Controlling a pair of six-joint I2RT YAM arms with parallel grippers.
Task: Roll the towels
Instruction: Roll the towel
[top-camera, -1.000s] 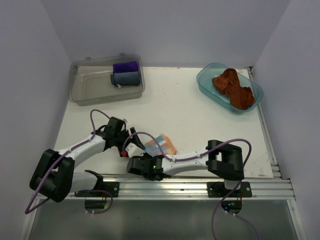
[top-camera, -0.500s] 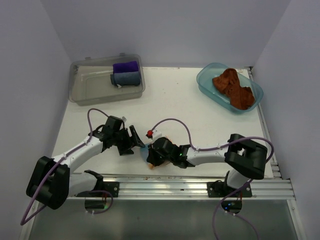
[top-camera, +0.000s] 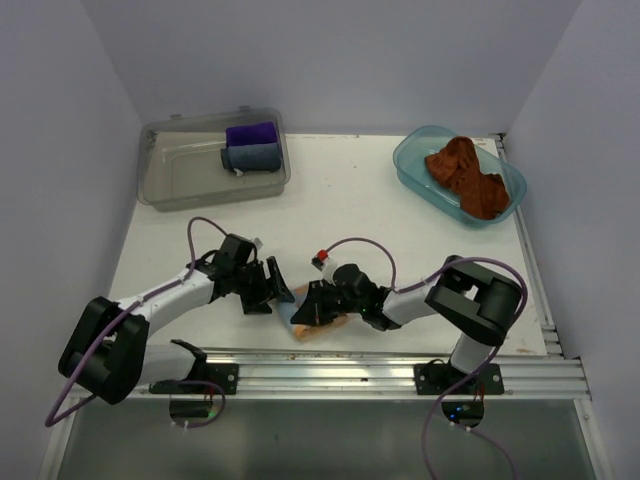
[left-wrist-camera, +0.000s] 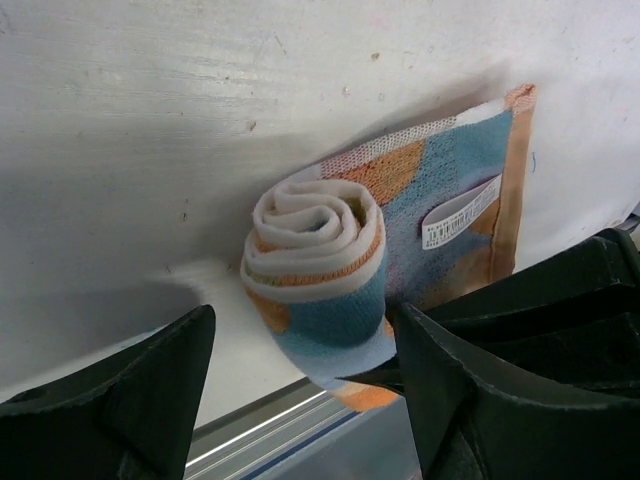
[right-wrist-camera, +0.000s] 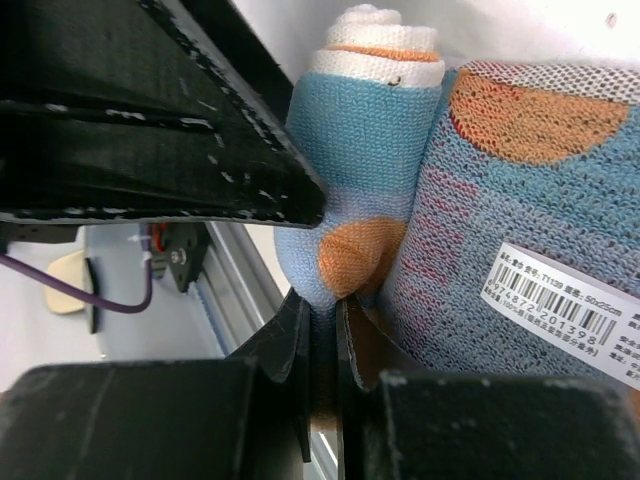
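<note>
Patterned towel half rolled at near worktop edge, flat tail toward right arm. My left fingers apart, straddling roll. Right fingers together at roll's base. I'd push evenly along tail, keeping coil tight and ends square. Rust-brown towel lies in blue tub.

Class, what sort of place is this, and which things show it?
Probably a robotics lab test cell: left arm and right arm bolted to a metal rail, a white table walled by plain panels, rolled cloths in a clear bin and a rust-brown towel in a blue tub.
</note>
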